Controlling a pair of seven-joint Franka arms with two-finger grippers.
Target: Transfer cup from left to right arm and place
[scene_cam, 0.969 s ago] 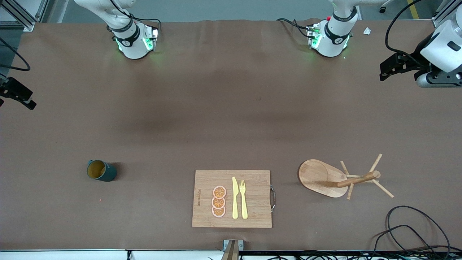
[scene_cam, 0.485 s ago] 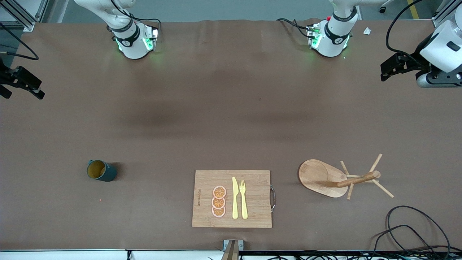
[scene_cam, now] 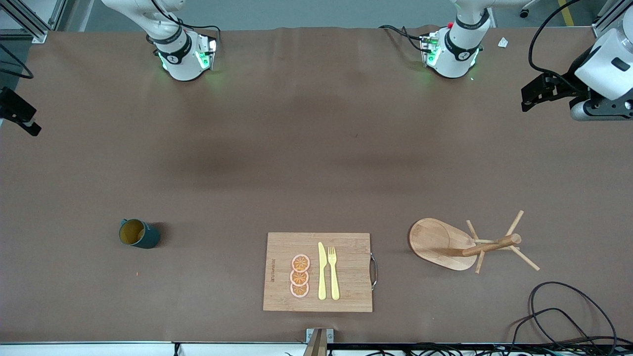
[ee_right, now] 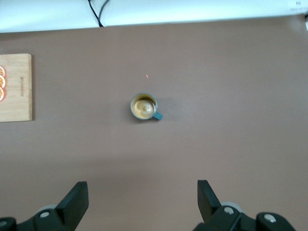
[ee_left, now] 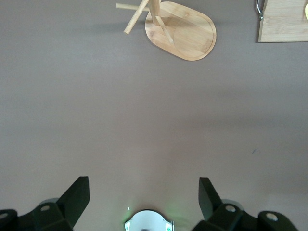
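The cup (scene_cam: 138,234) stands alone on the brown surface (scene_cam: 316,148), well apart from the cutting board (scene_cam: 282,247) and peg stand (scene_cam: 440,242). Left hand (ee_left: 144,197) and right hand (ee_right: 143,198) hover with fingers apart, empty.

Bare table (scene_cam: 306,148) surrounds the cup (scene_cam: 138,234) on all sides. Obstacles along the edge nearest the front camera: cutting board (scene_cam: 282,247) at mid-edge, peg stand (scene_cam: 465,244) toward the left arm's end.
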